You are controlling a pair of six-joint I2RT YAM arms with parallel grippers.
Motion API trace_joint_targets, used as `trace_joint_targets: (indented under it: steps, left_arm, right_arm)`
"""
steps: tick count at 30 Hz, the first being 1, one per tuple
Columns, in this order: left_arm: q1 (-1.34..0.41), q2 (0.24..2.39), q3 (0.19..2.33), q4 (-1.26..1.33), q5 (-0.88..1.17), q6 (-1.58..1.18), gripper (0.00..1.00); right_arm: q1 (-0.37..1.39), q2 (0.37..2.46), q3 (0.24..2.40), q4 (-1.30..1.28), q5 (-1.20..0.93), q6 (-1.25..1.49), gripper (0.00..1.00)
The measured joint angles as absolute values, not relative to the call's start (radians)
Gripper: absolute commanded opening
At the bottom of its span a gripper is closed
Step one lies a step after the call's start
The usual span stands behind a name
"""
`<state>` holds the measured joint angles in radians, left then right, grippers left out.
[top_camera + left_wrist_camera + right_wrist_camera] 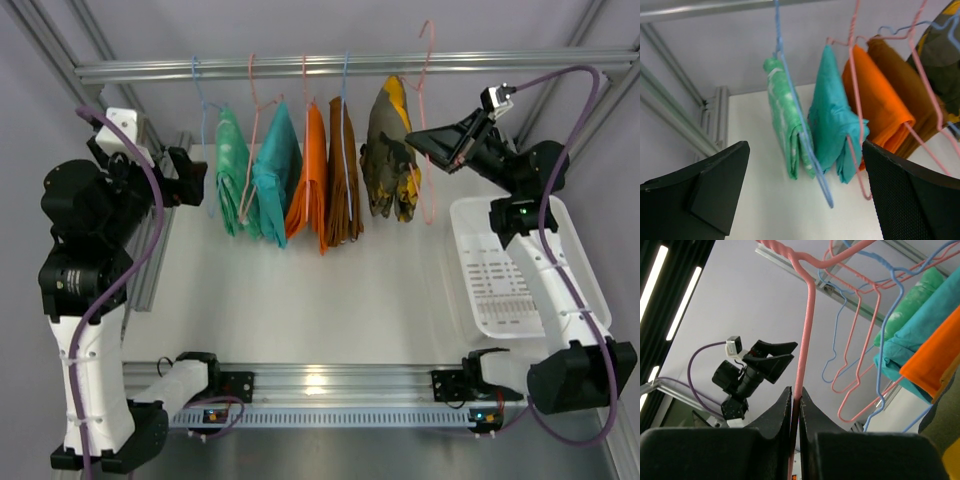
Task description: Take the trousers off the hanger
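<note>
Five pairs of folded trousers hang on wire hangers from the rail (300, 68): green (232, 172), teal (275, 172), orange (312, 180), brown (345, 175), and a yellow-and-dark patterned pair (392, 160) at the right. My right gripper (412, 137) is at the patterned pair's pink hanger (428, 130). In the right wrist view that gripper (796, 395) is shut on the pink hanger wire (805, 340). My left gripper (195, 175) stands open, just left of the green trousers (787, 130). Nothing is between its fingers (715, 190). A blue hanger (805, 145) dangles ahead of them.
A white slotted basket (470, 260) sits on the table at the right, under my right arm. An aluminium frame post (160, 260) runs along the table's left side. Teal (832, 120) and orange trousers (875, 100) hang close together with several hangers tangled near each other.
</note>
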<state>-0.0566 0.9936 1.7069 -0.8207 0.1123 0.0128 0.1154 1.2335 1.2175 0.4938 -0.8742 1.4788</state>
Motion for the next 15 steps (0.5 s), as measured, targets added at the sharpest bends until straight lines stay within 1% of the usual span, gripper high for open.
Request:
trace_joint_targets:
  steps: [9,12,15]
  left_arm:
    - [-0.057,1.133,1.859,-0.81,0.37,-0.071,0.98]
    - [-0.058,1.209,1.922,-0.793,0.462,-0.127,0.96]
    - [-0.1,1.279,1.945,-0.739,0.531,-0.199,0.96]
  right_arm:
    - [0.115,1.045,1.085,0.478,-0.879,1.456,0.0]
    - [0.115,1.004,1.06,0.436,-0.873,1.42,0.0]
    - [0.115,0.969,1.045,0.366,-0.86,1.37,0.0]
